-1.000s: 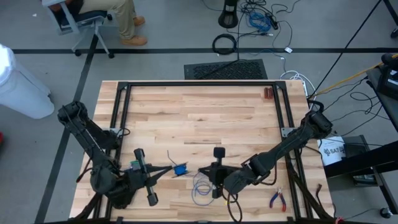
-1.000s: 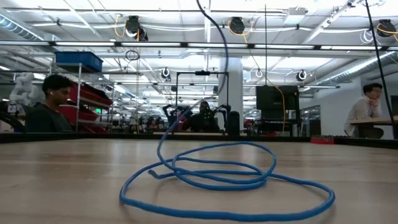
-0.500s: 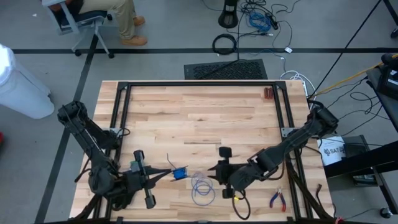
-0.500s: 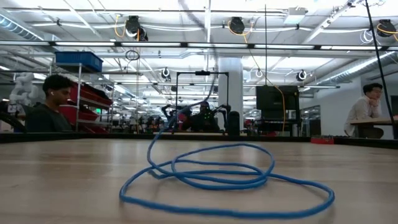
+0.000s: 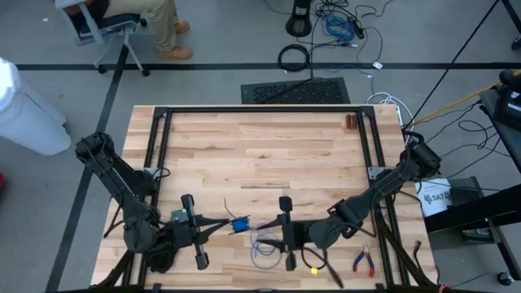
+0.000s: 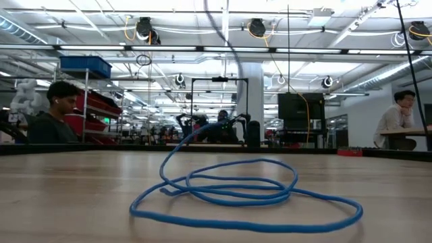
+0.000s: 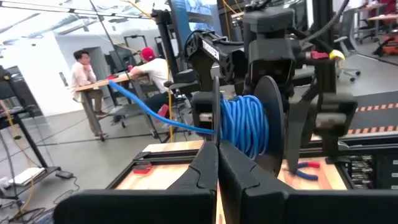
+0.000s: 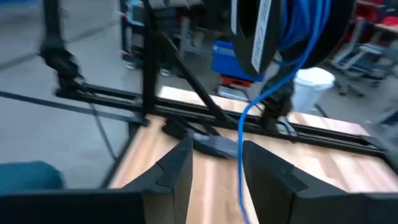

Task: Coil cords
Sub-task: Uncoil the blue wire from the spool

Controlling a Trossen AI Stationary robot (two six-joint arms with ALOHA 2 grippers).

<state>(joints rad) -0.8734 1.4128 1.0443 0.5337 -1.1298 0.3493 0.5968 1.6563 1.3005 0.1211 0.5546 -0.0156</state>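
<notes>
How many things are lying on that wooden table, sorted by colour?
Blue: 2, the loose cord and the spool of wound cord at the left claw's tip
Red: 1, the red-handled pliers
Dark reddish: 1, a small object near the far edge
Total: 4

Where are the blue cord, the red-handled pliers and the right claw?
blue cord (image 6: 243, 192): low view, on the loose loops.
red-handled pliers (image 5: 363, 260): high view, on the handles.
right claw (image 5: 286, 231): high view, between its open fingertips.

Left hand (image 5: 218, 226) pinched closed; right hand (image 5: 262, 223) spread apart, low.
</notes>
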